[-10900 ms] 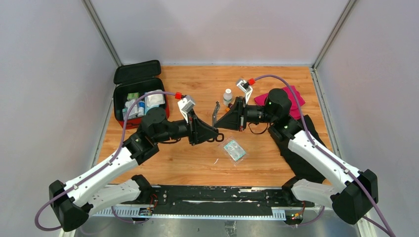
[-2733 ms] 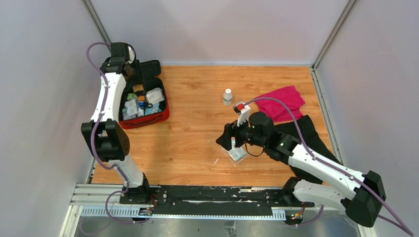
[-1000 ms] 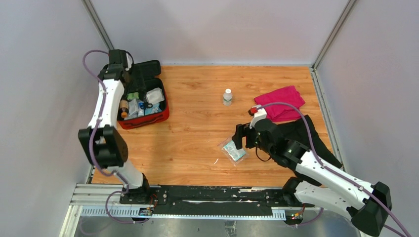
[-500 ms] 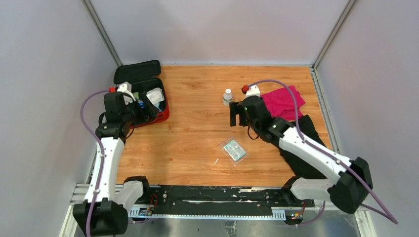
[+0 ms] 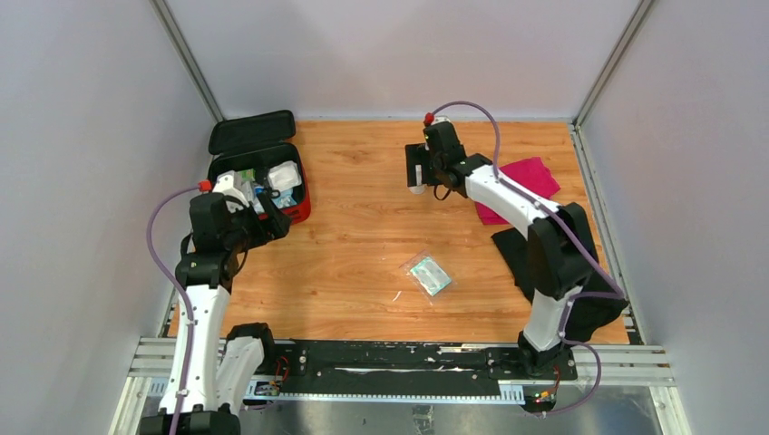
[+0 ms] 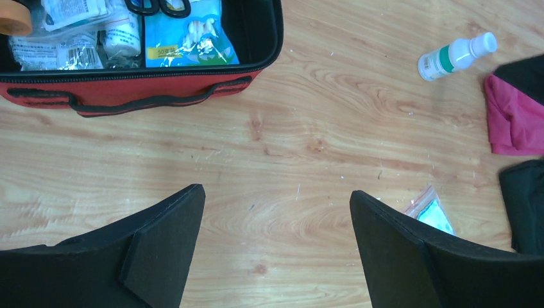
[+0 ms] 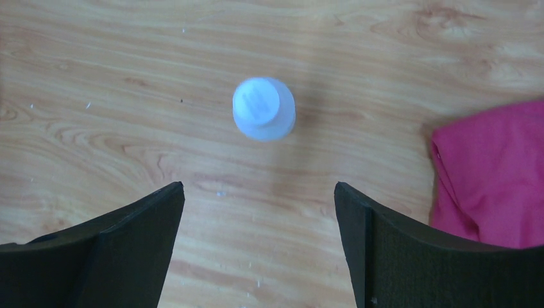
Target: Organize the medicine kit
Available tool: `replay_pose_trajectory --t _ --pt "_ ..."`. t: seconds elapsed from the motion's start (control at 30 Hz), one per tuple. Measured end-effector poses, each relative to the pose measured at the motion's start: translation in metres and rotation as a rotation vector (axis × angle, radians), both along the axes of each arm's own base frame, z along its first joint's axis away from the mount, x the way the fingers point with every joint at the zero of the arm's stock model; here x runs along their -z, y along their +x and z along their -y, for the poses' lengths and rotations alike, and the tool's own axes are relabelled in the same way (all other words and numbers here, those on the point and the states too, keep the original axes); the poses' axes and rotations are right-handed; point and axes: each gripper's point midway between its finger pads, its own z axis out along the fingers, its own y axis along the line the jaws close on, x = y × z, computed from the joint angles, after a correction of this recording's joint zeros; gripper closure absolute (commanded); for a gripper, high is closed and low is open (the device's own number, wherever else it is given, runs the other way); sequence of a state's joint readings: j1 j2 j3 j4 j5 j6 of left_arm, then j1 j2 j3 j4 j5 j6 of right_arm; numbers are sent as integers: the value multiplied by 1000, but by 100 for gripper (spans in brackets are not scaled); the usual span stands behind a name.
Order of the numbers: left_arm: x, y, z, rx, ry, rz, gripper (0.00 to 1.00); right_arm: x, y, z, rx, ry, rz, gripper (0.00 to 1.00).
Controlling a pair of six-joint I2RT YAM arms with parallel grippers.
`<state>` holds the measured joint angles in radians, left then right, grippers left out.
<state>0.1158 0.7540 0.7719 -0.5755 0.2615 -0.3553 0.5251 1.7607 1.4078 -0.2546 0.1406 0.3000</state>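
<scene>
The kit (image 5: 252, 132) sits open at the far left corner of the desk (image 5: 363, 236), its lid laid flat back behind it and its tray packed with packets and small bottles. Your left claw (image 6: 276, 192) hangs just in front of the kit's red front wall, spread wide and holding nothing. Your right claw (image 7: 258, 189) is also spread wide and empty, poised straight above the bottle (image 7: 263, 109), which stands upright near the magenta cloth (image 5: 526, 177), well apart from the kit. A clear pouch (image 5: 429, 275) lies flat mid-desk between the two arms. Treat the kit as soft: it looks like fabric, so its walls will likely give under a pinch, and with the load inside it may drag rather than slide cleanly. If you must shift it, the black handle (image 6: 147, 101) on the front wall looks like the firmest hold; for shutting it, take the free edge of the lid. The bottle appears light, hard and smooth, so close on its body below the cap, squarely, or it may tip.
</scene>
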Motion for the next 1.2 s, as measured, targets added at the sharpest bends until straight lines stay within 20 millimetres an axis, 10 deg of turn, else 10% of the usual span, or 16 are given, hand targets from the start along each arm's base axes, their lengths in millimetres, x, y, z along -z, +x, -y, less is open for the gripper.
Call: replay_pose_trajectory --t 0.43,1.2 --pt "0 -2 -1 6 16 5 11 39 64 -28 -83 -77 -28 34" --pt "4 -1 -1 12 17 -10 11 49 63 -20 -72 -116 -60 49"
